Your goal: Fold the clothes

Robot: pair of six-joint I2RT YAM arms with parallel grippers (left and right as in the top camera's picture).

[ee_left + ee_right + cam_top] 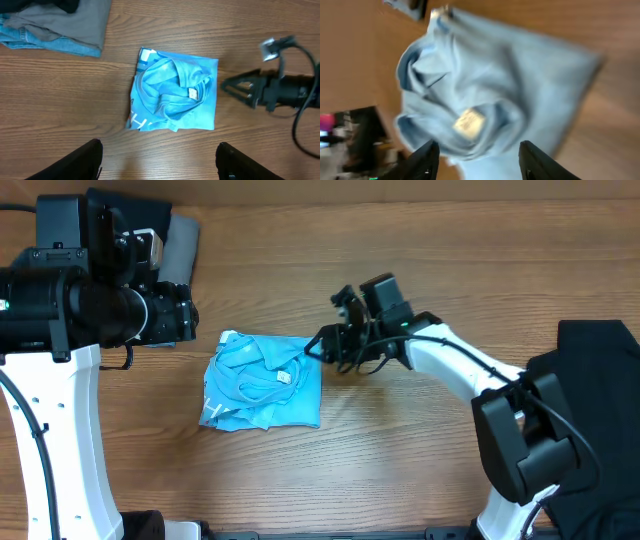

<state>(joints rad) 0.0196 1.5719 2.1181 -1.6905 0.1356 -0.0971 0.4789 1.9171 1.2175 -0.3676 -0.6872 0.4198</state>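
Blue T-shirt [262, 383] bundled at centre of surface [400, 470], collar bunched on top. Right end effector [318, 345] at its 2 o'clock corner, part-open and seemingly empty; wrist view blurred. Left end effector [160, 150] part-open, empty, raised. Risk: nipping only the top layer would drag the folds apart.

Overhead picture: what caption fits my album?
Roughly folded sky-blue T-shirt on a wooden table, right pincer open near its edge.

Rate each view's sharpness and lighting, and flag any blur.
Overhead: sharp and evenly lit, the blue T-shirt crisp beside the right gripper. Left wrist: sharp too, the table grain and the shirt's folds clear. Right wrist: smeared with blur throughout, the shirt's small label unreadable.
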